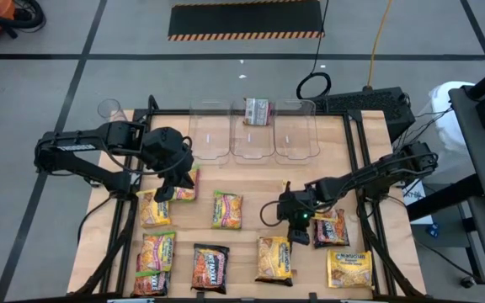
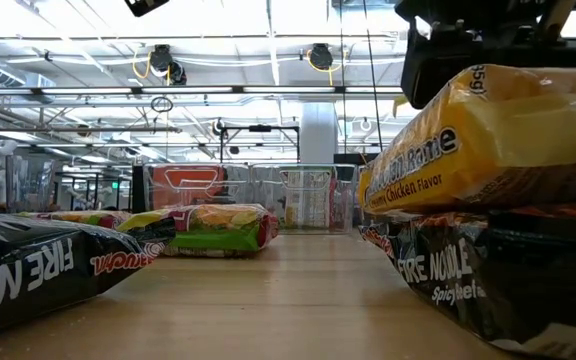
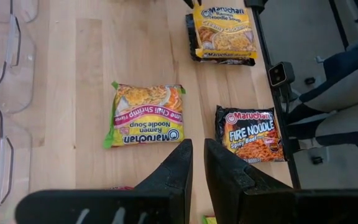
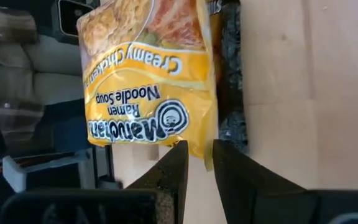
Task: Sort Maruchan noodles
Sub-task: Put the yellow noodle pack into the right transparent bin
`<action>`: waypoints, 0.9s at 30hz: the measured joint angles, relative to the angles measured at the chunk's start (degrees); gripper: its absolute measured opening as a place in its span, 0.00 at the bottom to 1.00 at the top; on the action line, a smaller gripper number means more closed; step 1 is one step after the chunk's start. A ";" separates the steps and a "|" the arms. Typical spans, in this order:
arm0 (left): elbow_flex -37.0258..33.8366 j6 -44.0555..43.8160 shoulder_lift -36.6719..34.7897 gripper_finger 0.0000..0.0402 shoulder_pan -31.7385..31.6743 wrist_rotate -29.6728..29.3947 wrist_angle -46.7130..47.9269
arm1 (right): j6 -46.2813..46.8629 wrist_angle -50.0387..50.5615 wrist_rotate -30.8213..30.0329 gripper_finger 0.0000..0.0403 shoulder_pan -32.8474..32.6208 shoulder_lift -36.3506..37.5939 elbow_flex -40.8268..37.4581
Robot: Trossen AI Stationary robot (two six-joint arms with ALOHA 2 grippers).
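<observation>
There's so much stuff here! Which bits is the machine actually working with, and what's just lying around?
Part of the job: Creamy Chicken packet, Fire Noodle packet, Lime Chili Shrimp packet, clear bins, right gripper at the Creamy Chicken packet, left gripper over the table's left.
Just lying about: cable loop, clear cup, striped floor mat.

My 2 arms are dark, nearly black throughout, built of jointed tubular links with blocky housings at the joints. The left arm (image 1: 99,147) looks heavier, its wrist ending in a bulky rounded body. The right arm (image 1: 369,172) is slimmer, and I see a small green light glowing near its wrist. On each wrist camera I see 2 matte black fingers (image 3: 169,171), wedge-shaped and tapering to narrow tips, and the right arm's fingers (image 4: 169,168) look identical.
</observation>
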State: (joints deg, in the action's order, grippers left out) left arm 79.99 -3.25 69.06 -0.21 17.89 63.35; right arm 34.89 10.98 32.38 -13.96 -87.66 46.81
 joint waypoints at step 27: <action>0.00 -0.07 0.00 0.12 0.00 0.00 -0.11 | 11.63 -23.53 -0.61 0.17 -0.52 -0.22 -9.97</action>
State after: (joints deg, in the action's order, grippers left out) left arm 79.99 -3.31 69.06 -0.21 17.89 63.24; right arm 46.53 -12.55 31.77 -14.48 -87.88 36.84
